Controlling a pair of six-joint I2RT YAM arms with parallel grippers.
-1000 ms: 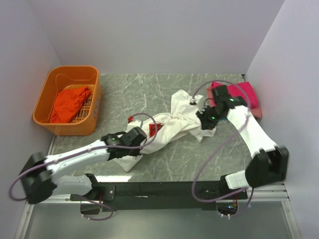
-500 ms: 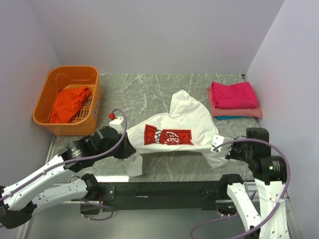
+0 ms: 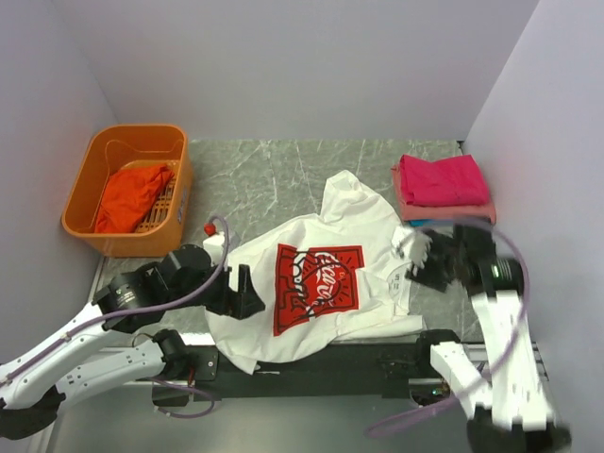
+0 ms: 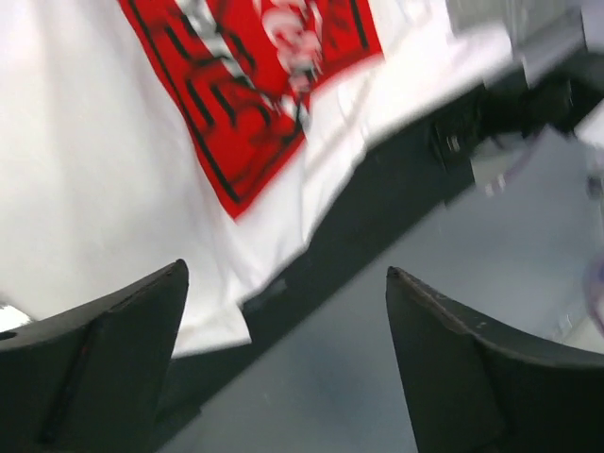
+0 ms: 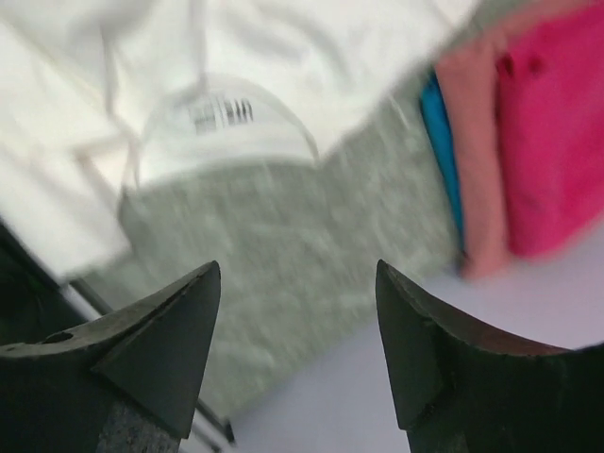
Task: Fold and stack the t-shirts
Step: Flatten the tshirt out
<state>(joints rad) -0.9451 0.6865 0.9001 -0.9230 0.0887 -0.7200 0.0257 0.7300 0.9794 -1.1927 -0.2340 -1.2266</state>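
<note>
Left gripper [image 4: 285, 270] and right gripper [image 5: 297, 266], jaws wide and empty, flank the white t-shirt [image 3: 368, 226], spread print-up over the table [image 3: 283, 170] edge (lettering illegible).

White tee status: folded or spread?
Spread. The white tee lies flat, red print face up and fully visible, near hem draped over the table edge; no fold yet.

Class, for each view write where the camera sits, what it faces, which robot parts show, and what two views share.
Top external: above, behind; faces down at the table; left arm, right arm show.
Left wrist: past its open fingers onto the white t-shirt.
Right wrist: past its fingers, shirt collar and folded stack.
Shared: white t-shirt.
</note>
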